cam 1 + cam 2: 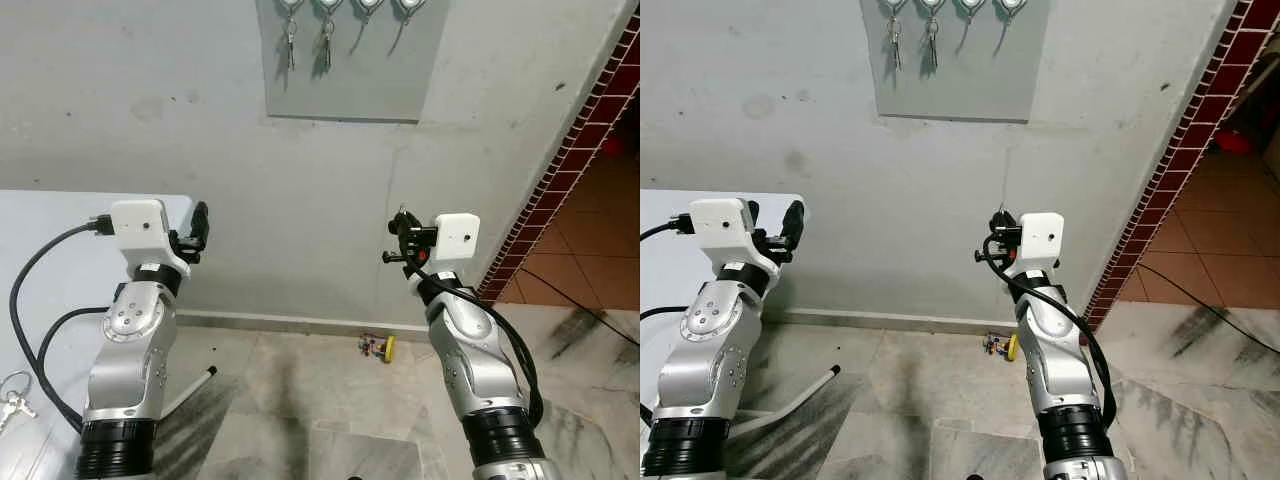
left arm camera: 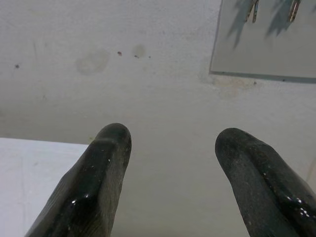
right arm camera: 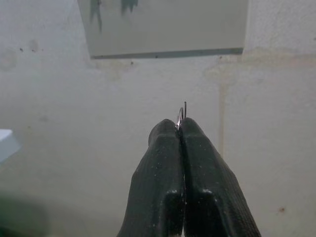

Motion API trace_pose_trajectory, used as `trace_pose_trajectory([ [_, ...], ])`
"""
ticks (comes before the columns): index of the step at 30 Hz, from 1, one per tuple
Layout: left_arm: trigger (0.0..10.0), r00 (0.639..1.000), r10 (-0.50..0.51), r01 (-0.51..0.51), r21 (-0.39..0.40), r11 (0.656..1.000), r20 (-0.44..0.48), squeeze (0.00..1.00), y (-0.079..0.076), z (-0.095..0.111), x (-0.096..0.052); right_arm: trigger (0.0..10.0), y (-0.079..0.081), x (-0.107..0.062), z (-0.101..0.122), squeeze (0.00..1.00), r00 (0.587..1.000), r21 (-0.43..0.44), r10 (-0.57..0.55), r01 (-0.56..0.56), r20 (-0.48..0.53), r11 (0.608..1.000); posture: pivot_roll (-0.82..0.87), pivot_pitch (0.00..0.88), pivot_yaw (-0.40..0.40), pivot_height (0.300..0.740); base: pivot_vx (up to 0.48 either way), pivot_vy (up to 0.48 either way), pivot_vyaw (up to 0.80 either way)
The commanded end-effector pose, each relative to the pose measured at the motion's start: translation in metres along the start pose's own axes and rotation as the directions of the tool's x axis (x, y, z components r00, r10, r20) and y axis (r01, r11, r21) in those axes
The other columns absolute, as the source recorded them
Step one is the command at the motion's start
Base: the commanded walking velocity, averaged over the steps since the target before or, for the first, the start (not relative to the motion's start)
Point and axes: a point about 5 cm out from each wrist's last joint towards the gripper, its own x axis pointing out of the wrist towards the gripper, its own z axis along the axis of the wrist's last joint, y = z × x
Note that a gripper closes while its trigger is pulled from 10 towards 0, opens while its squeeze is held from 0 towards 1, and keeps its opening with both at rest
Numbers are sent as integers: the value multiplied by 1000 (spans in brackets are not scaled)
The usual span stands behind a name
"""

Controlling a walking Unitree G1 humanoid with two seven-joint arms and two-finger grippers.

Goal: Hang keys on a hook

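Observation:
A grey board (image 1: 345,80) with a row of hooks (image 1: 407,8) hangs high on the wall ahead. Keys (image 1: 290,45) dangle from its two left hooks; the two right hooks carry no keys. My right gripper (image 1: 402,232) is raised below the board's right side, well short of it, and is shut on a thin metal key ring (image 3: 180,114) that pokes out past the fingertips. The left gripper (image 1: 200,228) is held up at the left, open and holding nothing, its fingers (image 2: 103,163) pointing at the wall.
A white table (image 1: 60,215) stands at my left, with a bunch of keys (image 1: 12,400) on its near part. On the tiled floor lie a small yellow object (image 1: 380,347) by the wall and a white stick (image 1: 195,388). A red-tiled wall edge (image 1: 580,150) borders the right.

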Motion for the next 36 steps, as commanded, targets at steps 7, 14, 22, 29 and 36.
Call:
trace_pose_trajectory([
  [7,10000,1000,-17,16,-35,999,-19,0,1,-1,-1,10000,2,0,16,0,997,19,11,-12,77,1000,-96,96,7,740,74,0,0],
  [14,10000,1000,-20,19,-34,999,-23,0,0,-3,-6,10000,-1,-5,13,0,998,10,16,-17,66,1000,-100,95,-2,740,314,0,0],
  [22,10000,999,-36,35,-43,998,-30,0,-2,-6,-16,10000,-2,-9,10,0,998,10,25,-25,53,1000,-90,84,-9,740,381,0,0],
  [29,10000,999,-27,26,-37,999,-23,0,1,-3,-15,10000,2,-6,10,0,998,8,47,-48,48,999,-84,73,-21,740,378,0,0],
  [36,10000,999,-28,27,-35,999,-21,0,0,-3,-15,10000,1,-6,9,0,997,2,58,-58,41,998,-82,66,-30,740,410,0,0],
])
